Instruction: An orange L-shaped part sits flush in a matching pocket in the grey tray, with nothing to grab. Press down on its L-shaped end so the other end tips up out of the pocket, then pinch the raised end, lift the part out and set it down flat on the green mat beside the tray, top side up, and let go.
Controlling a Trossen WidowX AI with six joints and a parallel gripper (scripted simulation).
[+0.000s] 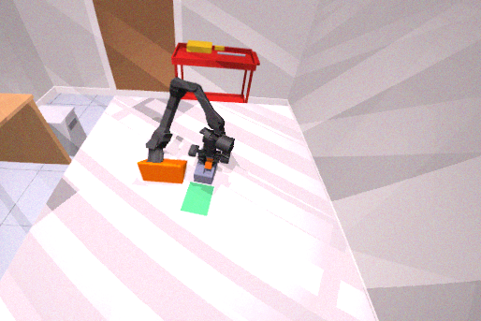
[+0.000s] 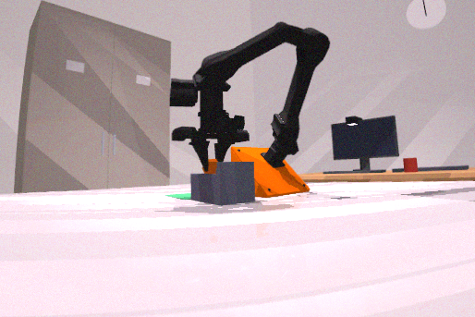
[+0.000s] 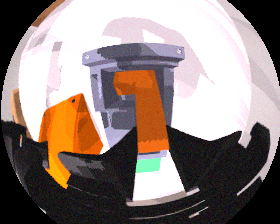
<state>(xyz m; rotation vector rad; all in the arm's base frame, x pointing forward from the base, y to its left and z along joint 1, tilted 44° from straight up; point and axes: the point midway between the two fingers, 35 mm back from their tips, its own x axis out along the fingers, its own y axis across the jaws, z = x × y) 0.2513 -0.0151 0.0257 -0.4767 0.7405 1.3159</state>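
The orange L-shaped part (image 1: 209, 165) (image 2: 212, 165) (image 3: 147, 112) is tilted in the grey tray (image 1: 204, 177) (image 2: 236, 183) (image 3: 120, 51). Its L-shaped end is down in the pocket, at the top of the wrist view. Its straight end is raised above the tray's lower wall, on the side of the green mat (image 1: 198, 199) (image 2: 179, 196) (image 3: 148, 165). My gripper (image 2: 213, 165) (image 3: 152, 128) points down over the tray and is shut on the part's straight length, one finger on each side. In the exterior view the tray's taller wall hides the part's lower end.
The arm's orange wedge-shaped base (image 1: 163, 171) (image 2: 273, 178) (image 3: 75, 125) stands close beside the tray. A red cart (image 1: 215, 59) stands beyond the table's far edge. A monitor (image 2: 365, 138) and a red cup (image 2: 410, 164) stand on another desk behind.
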